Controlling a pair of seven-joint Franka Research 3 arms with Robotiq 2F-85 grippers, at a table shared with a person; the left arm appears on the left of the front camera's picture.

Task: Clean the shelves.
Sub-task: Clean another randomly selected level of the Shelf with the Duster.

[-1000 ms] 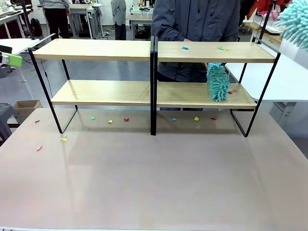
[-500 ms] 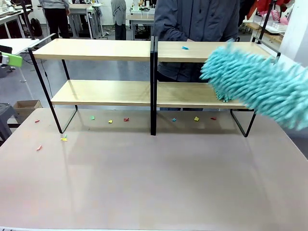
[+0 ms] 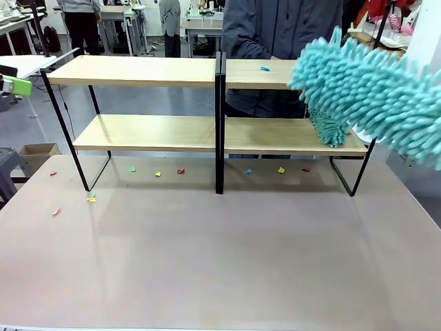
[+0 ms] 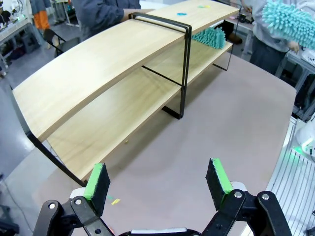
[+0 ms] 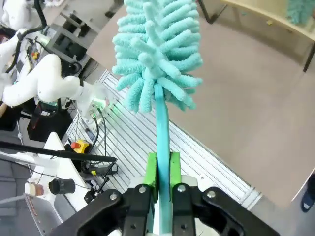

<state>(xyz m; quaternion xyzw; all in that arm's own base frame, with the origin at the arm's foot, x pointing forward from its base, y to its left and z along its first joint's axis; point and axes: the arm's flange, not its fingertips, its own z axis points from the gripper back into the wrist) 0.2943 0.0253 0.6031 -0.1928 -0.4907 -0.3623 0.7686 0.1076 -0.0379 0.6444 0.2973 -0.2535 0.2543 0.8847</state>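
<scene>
Shelves (image 3: 138,70) stand across the upper half of the front view, on the far part of the greyish-brown tabletop (image 3: 220,262): two light wooden boards on a thin black frame, with a black upright at centre. A person (image 3: 275,27) in a dark jacket is just behind the right half. Right gripper (image 5: 163,167), at bottom centre of its wrist view, has its green pads pressed together on the thin teal handle of a duster (image 5: 157,49), whose fluffy head points up the frame. In the front view that duster is a large blurred teal mass at the right edge, overlapping the right end of the upper board; contact with the board cannot be judged. A second duster (image 3: 329,127), also teal, sits on the lower board near its right end, its top hidden behind the blurred one. One blue scrap (image 3: 264,68) lies on the upper board right of the upright. Small coloured paper scraps (image 3: 157,174) dot the tabletop under and in front of the shelves, with a few more at left of the frame. Left gripper (image 4: 157,179), at the bottom of its wrist view, has its fingers spread wide with nothing between them, above tabletop with a few coloured scraps, well apart from the shelves.
</scene>
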